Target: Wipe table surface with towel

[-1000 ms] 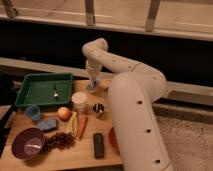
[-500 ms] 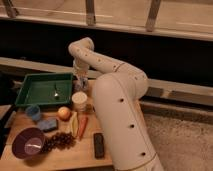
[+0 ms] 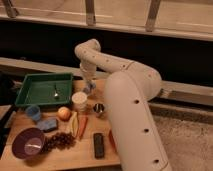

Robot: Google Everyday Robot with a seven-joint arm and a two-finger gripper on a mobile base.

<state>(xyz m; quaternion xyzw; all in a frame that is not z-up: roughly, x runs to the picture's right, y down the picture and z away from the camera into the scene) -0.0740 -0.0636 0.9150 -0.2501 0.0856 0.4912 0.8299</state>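
Having swung right from behind the white cup [image 3: 79,100], the gripper [image 3: 88,88] now hangs over the far table surface [image 3: 65,155] at the towel [image 3: 90,88], grip unclear, wiping seemingly imminent

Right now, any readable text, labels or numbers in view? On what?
None readable.
Dark flat device near the table front edge: no legible marking.
White cup: plain.
Green tray: no label.
Hand sits low at the towel beside the tray: no markings seen.
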